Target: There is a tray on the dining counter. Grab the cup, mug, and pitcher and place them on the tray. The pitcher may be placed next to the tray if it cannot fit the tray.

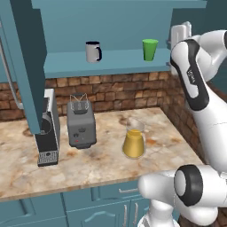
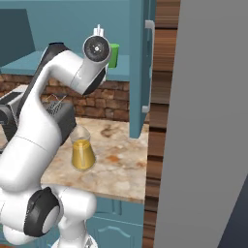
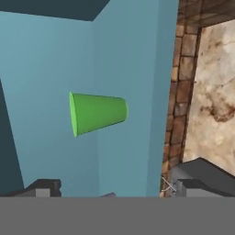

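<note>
Pitcher [image 1: 134,142] of orange liquid on worktop, cup [image 1: 150,49], mug [image 1: 93,52] shelved

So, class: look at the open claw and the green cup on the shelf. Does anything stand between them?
Nothing visible does. In the hand view the cup sits ahead of the open claw with only bare teal shelf around it. The mug stands well off to the side on the same shelf, and the pitcher is below on the worktop.

Your pincer [image 3: 112,189] is spread wide, nothing between its tips. Green cup [image 3: 97,113] ahead, apart from them, on the teal shelf [image 3: 46,92]. Brick wall [image 3: 181,92] and marble worktop [image 3: 215,92] at right.
</note>
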